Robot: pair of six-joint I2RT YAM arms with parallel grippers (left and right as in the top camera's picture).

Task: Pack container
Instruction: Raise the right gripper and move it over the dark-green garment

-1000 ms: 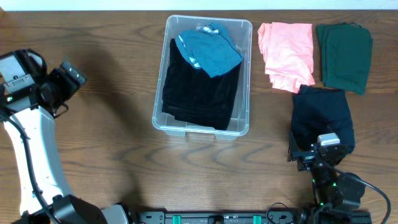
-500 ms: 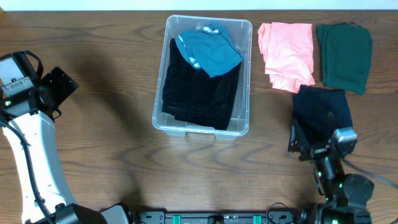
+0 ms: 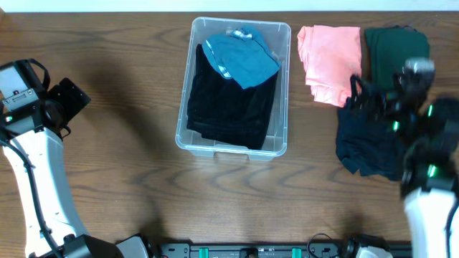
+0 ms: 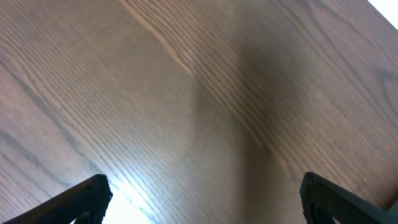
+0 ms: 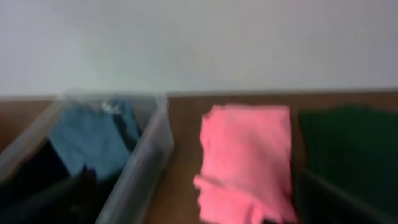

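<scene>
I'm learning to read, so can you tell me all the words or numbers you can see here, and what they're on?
No text can be read in any view.
Pale tag on the blue garment in the container: too small to read.
Pale patch on the left arm: too small to read.
Right wrist view: too blurred to show any writing.

Your left gripper (image 3: 70, 101) sits out on the left with its fingers spread wide. Your right gripper (image 3: 371, 97) looks blurry, fingers apart too.
</scene>
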